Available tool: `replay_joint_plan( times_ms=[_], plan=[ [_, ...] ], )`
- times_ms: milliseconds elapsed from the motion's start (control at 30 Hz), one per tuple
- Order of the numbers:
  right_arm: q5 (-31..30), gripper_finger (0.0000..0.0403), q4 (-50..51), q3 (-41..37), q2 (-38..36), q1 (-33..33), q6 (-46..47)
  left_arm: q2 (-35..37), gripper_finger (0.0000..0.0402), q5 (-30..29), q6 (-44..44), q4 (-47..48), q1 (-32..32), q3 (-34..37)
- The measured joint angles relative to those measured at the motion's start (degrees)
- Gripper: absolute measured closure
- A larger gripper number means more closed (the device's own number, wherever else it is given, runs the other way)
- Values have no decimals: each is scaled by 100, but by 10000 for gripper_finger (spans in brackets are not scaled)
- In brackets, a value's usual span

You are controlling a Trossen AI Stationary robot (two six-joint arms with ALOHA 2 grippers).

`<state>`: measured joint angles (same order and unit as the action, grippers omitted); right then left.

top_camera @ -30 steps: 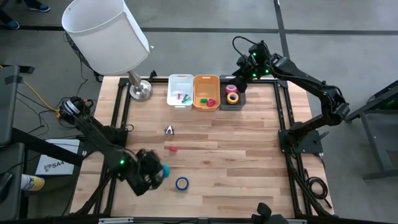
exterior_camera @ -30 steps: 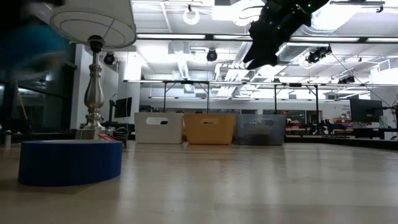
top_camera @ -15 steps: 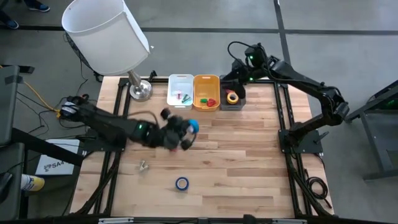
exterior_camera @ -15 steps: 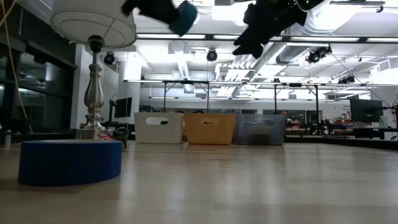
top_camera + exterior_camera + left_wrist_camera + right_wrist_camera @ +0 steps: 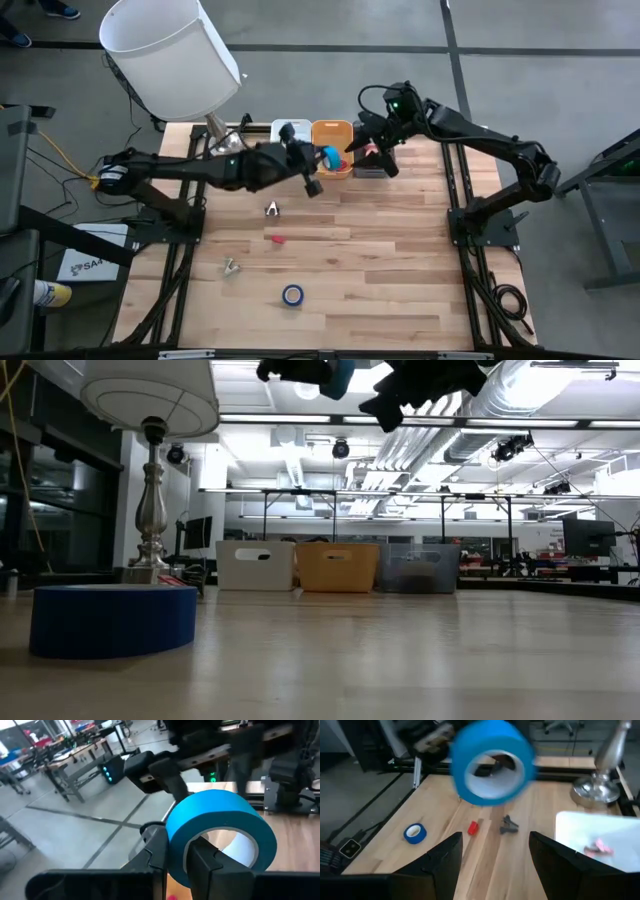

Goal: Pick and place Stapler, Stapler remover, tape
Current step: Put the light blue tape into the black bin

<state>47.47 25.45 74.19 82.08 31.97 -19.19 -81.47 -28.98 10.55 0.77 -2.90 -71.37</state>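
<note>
L gripper (image 5: 318,160) is clamped on a blue tape roll (image 5: 328,156), one finger through the open centre, one on the outside wall; the L wrist view shows the roll (image 5: 220,832) pinched that way. The roll is airborne, over the front edge of the orange bin (image 5: 332,133) at about 12 o'clock on the worktop (image 5: 400,260).

Key relation: the grey bin (image 5: 372,168), which looks like the tape bin, lies just toward 3 o'clock from the held roll, next bin over. R gripper (image 5: 372,145) hovers right over that bin, so it sits between the roll and the drop spot. R wrist view sees the roll (image 5: 492,762) dead ahead, close, hole facing it; R jaws spread wide, nothing in them.

Judgement: either L carries on toward 3 o'clock and R must clear off, or it's a handover, with R closing on the free rim. Risk is the arms bumping; they're v. near.

Other bits: a second blue roll (image 5: 292,294) at 6 o'clock, nearer L arm's base than R's. Grey clawed piece (image 5: 271,209), prob. staple remover, and small red block (image 5: 277,240) mid-worktop. White bin (image 5: 290,131) at 11 o'clock.
</note>
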Motion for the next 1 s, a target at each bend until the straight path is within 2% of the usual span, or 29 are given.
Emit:
replay_joint_plan(
  times_ms=[167,400,767,1000],
  plan=[
    [-102,183,-338,0,0,-227,-35,-2,366,572,239,-123,-426,1],
    [-448,183,-1045,0,0,-414,77,-2,366,1006,314,-120,-722,2],
    [-750,185,-1744,-2,0,-674,114,0,366,1202,655,-570,-799,2],
    [-778,225,-1842,-2,0,-770,397,2,366,1192,872,-632,-797,0]
  ],
)
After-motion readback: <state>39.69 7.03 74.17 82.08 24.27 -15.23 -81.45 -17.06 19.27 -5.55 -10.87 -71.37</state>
